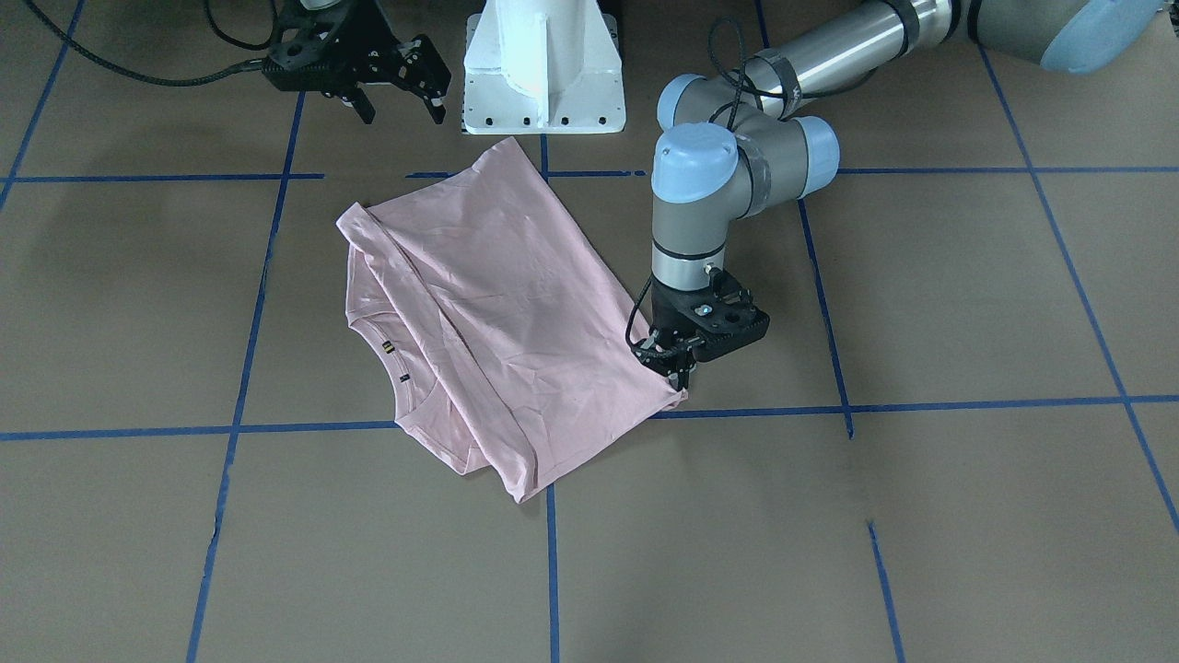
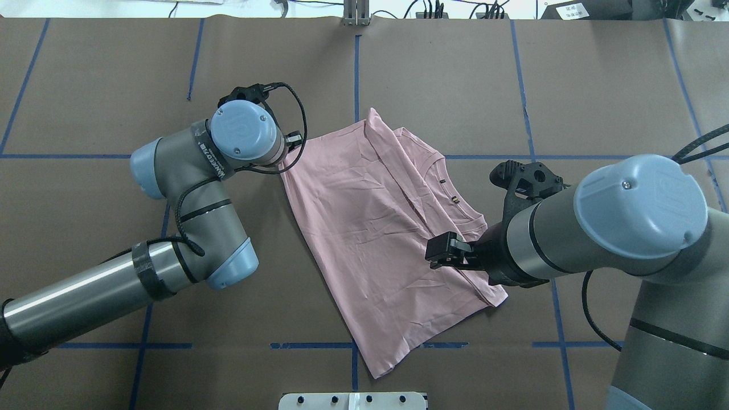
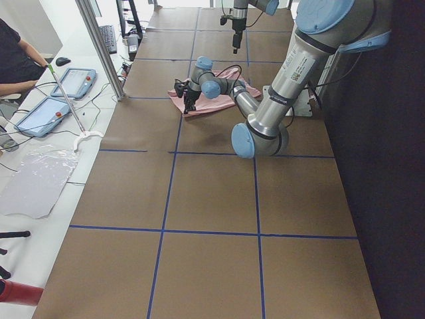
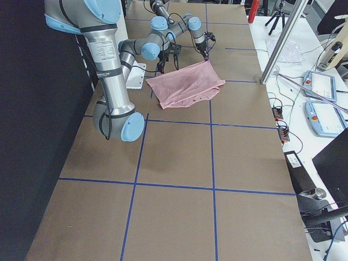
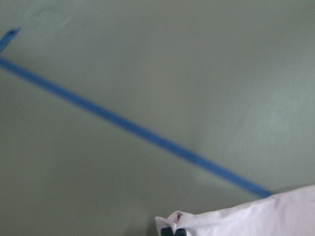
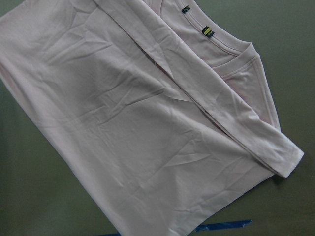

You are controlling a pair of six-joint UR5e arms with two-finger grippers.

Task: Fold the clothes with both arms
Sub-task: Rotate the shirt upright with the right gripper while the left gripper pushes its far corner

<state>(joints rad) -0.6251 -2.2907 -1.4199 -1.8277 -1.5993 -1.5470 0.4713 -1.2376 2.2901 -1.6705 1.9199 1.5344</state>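
Front view: the pink T-shirt (image 1: 497,304), half folded, lies slantwise on the desk (image 1: 921,516), its long axis running from the white base (image 1: 543,74) outward. The left pincer (image 1: 680,376) is clamped on its outer corner. The right pincer (image 1: 398,92) hangs open above the desk near the base.

Overhead: the shirt spreads from the left pincer toward the robot's right, so the left arm is nearer.

Left wrist view: a cloth corner sits pinched at the bottom edge. That corner is probably being dragged outward to turn the shirt straight.

T-shirt (image 2: 364,228) at table (image 2: 598,85) centre
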